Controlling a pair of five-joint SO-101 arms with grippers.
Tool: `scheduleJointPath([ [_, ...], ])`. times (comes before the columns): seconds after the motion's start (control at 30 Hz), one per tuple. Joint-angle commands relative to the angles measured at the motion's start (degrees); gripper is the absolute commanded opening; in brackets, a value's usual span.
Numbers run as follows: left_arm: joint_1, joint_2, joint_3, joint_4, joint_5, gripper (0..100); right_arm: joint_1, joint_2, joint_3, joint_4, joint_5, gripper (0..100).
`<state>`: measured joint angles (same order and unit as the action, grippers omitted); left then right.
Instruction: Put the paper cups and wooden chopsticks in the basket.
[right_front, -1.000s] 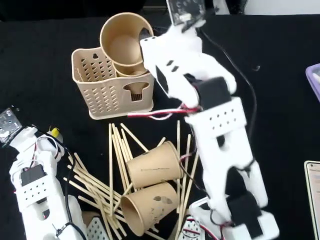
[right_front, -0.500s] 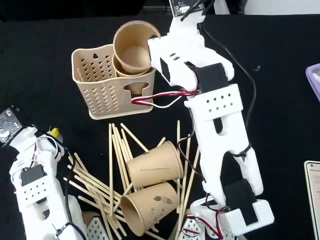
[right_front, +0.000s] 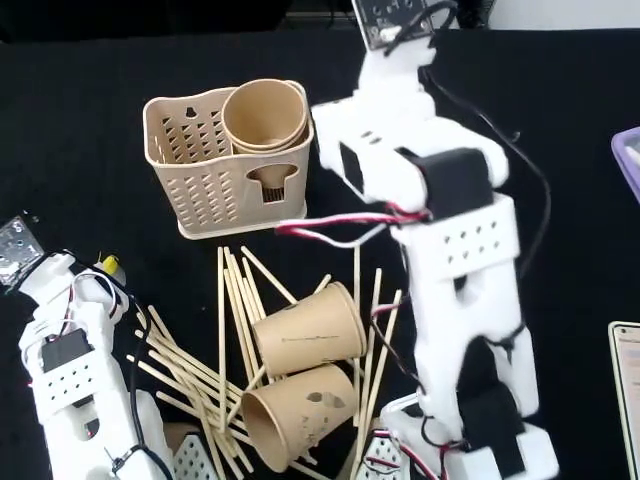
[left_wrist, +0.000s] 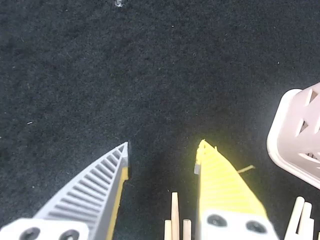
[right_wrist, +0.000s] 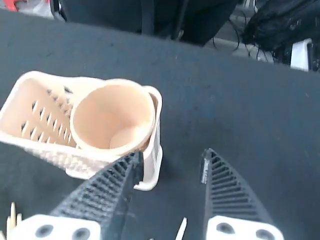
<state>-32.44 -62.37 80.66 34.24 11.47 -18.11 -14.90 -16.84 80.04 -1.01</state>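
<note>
A beige perforated basket (right_front: 205, 180) stands at the back left of the black table, with stacked paper cups (right_front: 264, 115) upright in its right end. The same cups (right_wrist: 112, 117) sit in the basket (right_wrist: 35, 112) in the right wrist view. My right gripper (right_wrist: 170, 162) hangs open just right of the basket, holding nothing. Two more paper cups (right_front: 310, 330) (right_front: 295, 415) lie on their sides at the front centre, over a scatter of wooden chopsticks (right_front: 225, 330). My left gripper (left_wrist: 162, 155) is open low over the table at the front left, chopstick tips (left_wrist: 175, 220) between its fingers.
The white right arm (right_front: 450, 250) spans from the front centre to the basket's right side. A purple tray edge (right_front: 628, 155) and a card (right_front: 625, 390) lie at the right border. The left arm's base (right_front: 70, 390) sits at the front left.
The right gripper carried a paper cup down into the basket onto the other cup, let it go and drew back to the right. The left arm has not moved.
</note>
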Motion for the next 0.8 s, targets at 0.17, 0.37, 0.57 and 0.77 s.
scheduleJointPath([
  [0.17,-0.5,-0.2,-0.2,-0.6,0.4,22,0.1,-8.7,3.5,15.6,0.2,18.5],
  [0.37,-0.5,-0.2,-0.2,-0.6,0.4,22,0.1,-15.5,21.4,17.4,6.1,18.4],
  [0.57,-0.5,-0.2,-0.2,-0.6,0.4,22,-1.9,-23.9,41.6,13.3,14.3,18.4],
  [0.77,-0.4,-0.2,-0.2,-0.6,0.4,22,-8.2,-31.3,51.9,13.2,20.2,18.4],
])
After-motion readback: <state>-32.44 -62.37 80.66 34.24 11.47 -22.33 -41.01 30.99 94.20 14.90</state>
